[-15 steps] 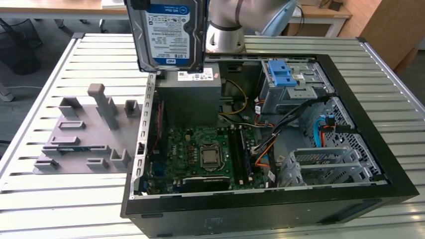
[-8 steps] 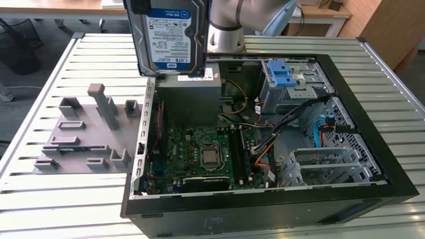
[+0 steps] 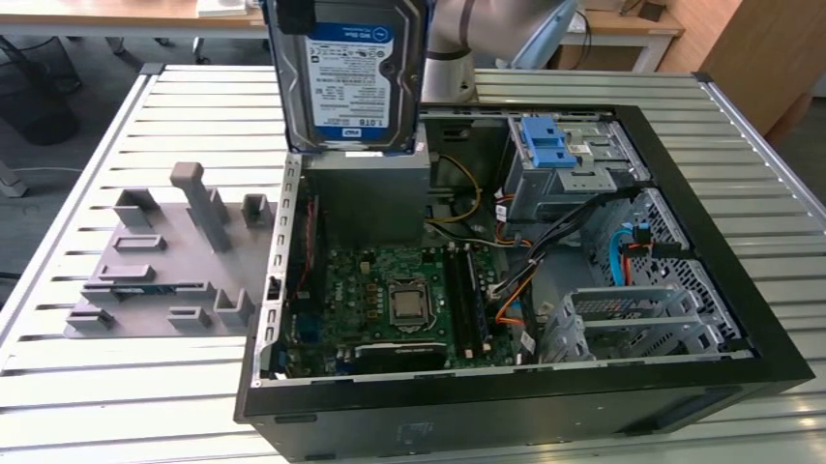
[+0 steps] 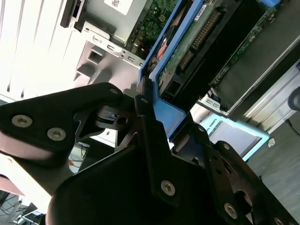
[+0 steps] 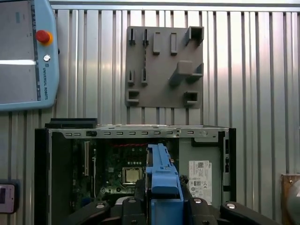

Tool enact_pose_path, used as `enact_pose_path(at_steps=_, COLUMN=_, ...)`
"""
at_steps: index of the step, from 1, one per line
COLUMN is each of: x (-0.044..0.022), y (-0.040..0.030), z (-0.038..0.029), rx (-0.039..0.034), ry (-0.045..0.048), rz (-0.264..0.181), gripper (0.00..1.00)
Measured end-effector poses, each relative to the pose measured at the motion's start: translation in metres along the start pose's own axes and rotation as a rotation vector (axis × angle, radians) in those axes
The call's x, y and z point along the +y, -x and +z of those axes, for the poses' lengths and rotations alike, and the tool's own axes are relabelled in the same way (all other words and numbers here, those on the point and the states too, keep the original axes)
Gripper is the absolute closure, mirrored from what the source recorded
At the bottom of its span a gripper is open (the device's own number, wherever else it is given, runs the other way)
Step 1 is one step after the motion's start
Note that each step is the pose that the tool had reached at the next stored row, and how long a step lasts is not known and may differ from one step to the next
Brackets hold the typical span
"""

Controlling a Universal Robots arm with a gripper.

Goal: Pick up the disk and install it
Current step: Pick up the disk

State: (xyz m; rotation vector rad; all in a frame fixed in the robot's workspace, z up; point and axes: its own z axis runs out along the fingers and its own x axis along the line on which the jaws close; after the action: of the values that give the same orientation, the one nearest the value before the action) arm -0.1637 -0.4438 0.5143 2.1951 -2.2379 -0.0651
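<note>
**Exterior view: disk held upright over the open computer case**

Exterior view showed the disk [image 3: 348,72] standing on end in the air, label facing the camera, its lower edge just above the grey metal box [image 3: 368,193] inside the open computer case [image 3: 516,411]. It hung over the part of the case nearest the table's far edge, clear of the motherboard [image 3: 387,290] below.

In the second wrist view the gripper [image 4: 157,110] was clamped on the disk's blue carrier frame, its black fingers [image 4: 145,101] pressed against the blue plastic, with the disk's green circuit board [image 4: 187,49] turned toward the camera. In the first wrist view the blue frame of the disk [image 5: 161,180] rose between the gripper's [image 5: 161,208] two sides, above the open case.

The case lay on its side on the slatted table [image 3: 130,406]. A grey fixture plate [image 3: 168,261] rested on the table just beside the case, toward the table edge at the exterior view's left. A blue latch piece [image 3: 558,155] sat on the drive cage in the case's far corner.
</note>
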Motion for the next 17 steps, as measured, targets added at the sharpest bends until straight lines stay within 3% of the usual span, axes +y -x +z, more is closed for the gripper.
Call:
enact_pose_path(at_steps=5, x=-0.0143, y=0.0002, z=0.0004, rx=-0.0001, ry=-0.0058, rz=-0.002, gripper=0.64)
enact_pose_path(at_steps=7, x=-0.0175, y=0.0003, z=0.0005, rx=-0.0001, ry=-0.0167, rz=-0.002, gripper=0.64)
enact_pose_path(at_steps=11, x=-0.0225, y=-0.0002, z=0.0018, rx=-0.0011, ry=-0.0479, rz=-0.003, gripper=0.64)
enact_pose_path(at_steps=17, x=-0.0474, y=-0.0007, z=0.0054, rx=-0.0009, ry=-0.0500, rz=-0.003, gripper=0.64)
